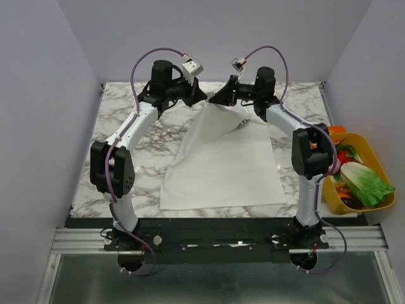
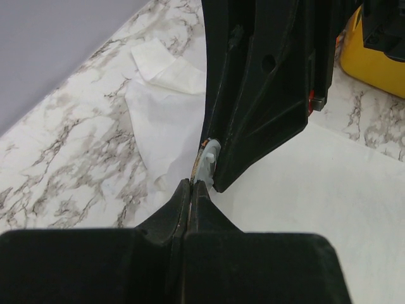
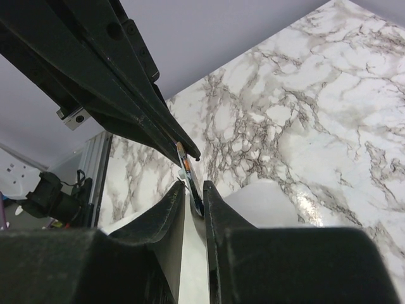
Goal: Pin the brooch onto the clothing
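The clothing, a white T-shirt point(image 1: 221, 164), lies flat on the marble table with its blue flower print point(image 1: 242, 125) near the collar. Both grippers meet tip to tip over the collar: left gripper point(image 1: 204, 98), right gripper point(image 1: 212, 99). From above, the brooch shows between the fingertips. In the right wrist view the brooch point(image 3: 188, 171) stands edge-on, orange and dark, between the nearly closed jaws of my right gripper point(image 3: 194, 190), with white shirt cloth point(image 3: 266, 199) bunched below. My left gripper point(image 2: 192, 183) is shut, pinching the brooch's thin upper edge beside its pale back piece point(image 2: 207, 159).
A yellow bin point(image 1: 374, 154) holding lettuce and other vegetables stands off the table's right edge. Grey walls close in the back and sides. A folded sleeve point(image 2: 158, 63) lies on the marble behind the grippers.
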`<move>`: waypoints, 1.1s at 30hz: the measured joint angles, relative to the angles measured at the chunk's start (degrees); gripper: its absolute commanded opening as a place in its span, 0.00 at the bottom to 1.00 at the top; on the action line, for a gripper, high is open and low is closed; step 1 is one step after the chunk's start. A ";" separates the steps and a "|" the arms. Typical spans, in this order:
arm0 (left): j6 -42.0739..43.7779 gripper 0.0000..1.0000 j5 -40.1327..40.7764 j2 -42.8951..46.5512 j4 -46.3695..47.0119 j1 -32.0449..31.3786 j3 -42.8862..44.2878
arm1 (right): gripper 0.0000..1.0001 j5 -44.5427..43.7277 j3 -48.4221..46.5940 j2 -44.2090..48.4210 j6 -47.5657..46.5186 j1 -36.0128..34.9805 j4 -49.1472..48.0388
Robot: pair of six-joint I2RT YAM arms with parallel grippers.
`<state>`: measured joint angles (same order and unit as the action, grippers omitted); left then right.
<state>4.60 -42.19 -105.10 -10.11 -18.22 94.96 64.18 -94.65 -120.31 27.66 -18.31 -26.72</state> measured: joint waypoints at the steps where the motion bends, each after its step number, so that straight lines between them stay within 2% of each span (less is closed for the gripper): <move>1: -0.24 0.00 -0.02 0.00 0.28 0.02 -0.33 | 0.25 0.09 0.50 0.00 0.42 0.00 -0.76; 15: 0.00 0.00 -2.29 -0.04 -1.38 0.22 1.22 | 0.17 1.99 -0.11 0.00 1.14 0.02 -2.14; 24: 1.92 0.00 -2.19 -0.04 -3.21 0.09 2.67 | 0.05 2.34 -1.42 -0.02 0.13 0.02 -0.46; 33: 1.20 0.00 -0.81 1.09 0.11 -0.11 -0.39 | 0.04 2.23 -1.42 -0.02 -0.15 0.00 0.13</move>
<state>5.80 -43.00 -104.01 -10.00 -18.33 94.56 66.41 -96.07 -120.33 27.51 -18.31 -26.59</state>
